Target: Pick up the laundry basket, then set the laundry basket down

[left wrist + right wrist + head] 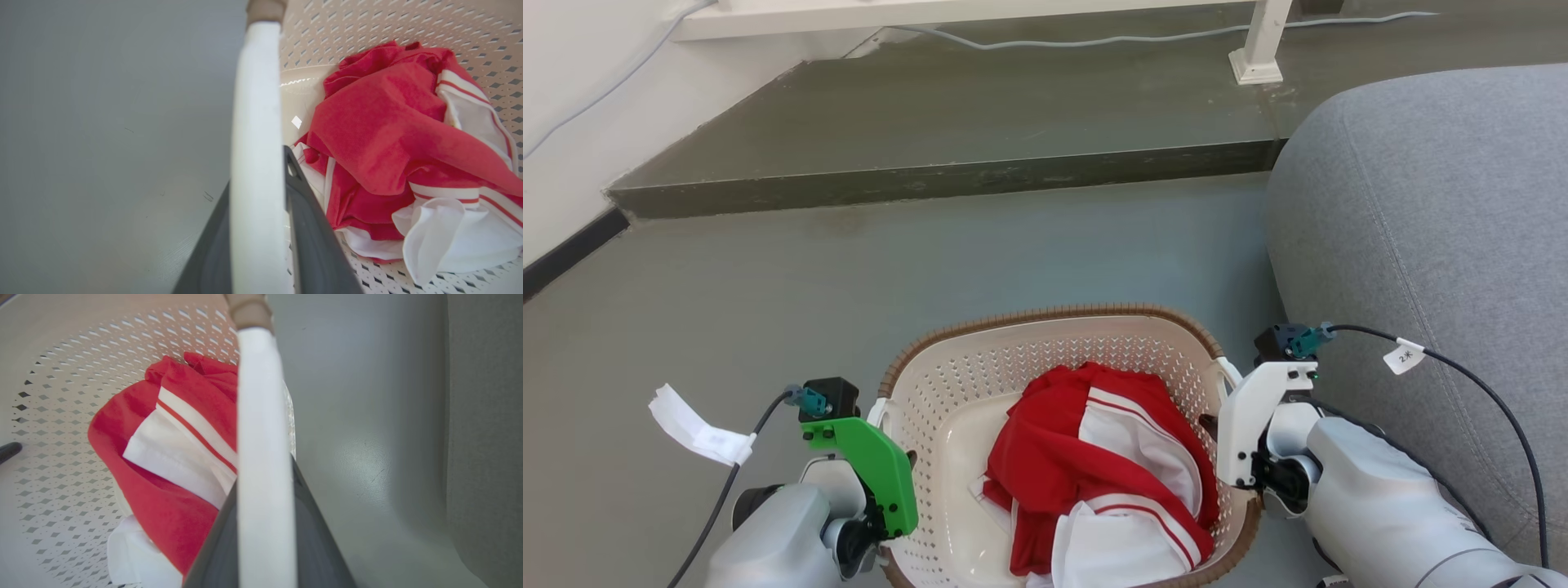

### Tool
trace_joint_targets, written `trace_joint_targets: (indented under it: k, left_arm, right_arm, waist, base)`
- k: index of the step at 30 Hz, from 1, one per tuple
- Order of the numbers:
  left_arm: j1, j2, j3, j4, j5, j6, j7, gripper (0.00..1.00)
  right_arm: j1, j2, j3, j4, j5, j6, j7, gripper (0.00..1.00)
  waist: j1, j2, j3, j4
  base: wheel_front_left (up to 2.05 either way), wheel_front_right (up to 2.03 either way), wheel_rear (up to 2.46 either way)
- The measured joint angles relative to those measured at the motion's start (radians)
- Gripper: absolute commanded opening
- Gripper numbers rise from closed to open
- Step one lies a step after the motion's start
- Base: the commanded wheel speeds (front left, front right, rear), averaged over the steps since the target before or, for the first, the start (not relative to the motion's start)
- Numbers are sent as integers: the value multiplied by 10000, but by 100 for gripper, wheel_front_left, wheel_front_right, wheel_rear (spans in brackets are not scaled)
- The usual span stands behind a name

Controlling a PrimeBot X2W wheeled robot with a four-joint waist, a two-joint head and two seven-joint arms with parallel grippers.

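Note:
The laundry basket [1045,314], cream-white and perforated with a brown woven-look rim, sits low in the head view between my two arms. It holds a crumpled red and white garment [1094,457]. My left gripper [886,490] is at the basket's left handle. In the left wrist view its dark fingers [310,228] are shut on the white handle [255,102]. My right gripper [1233,441] is at the right handle. In the right wrist view that gripper [263,473] is shut on the other white handle [257,396]. I cannot tell whether the basket touches the floor.
A large grey cushion or sofa [1421,245] bulges close to my right arm. Ahead, a raised dark step [947,175] crosses the grey floor [768,310], with a white post [1262,49] and a cable on it. A pale wall runs along the left.

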Motion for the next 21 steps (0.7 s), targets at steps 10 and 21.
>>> trace_joint_targets:
  k: [10,21]
  left_arm:
    - [42,8,-56,23,-75,0,0,0]
    - [35,96,-88,-8,-297,0,-8,0]
  right_arm:
    - [4,-4,111,-4,90,0,69,0]
    - [-5,-17,284,-146,184,-4,69,0]
  waist:
    - [0,0,-1,-23]
    - [0,0,141,-80]
  base:
    - [0,0,0]
    - [0,0,0]
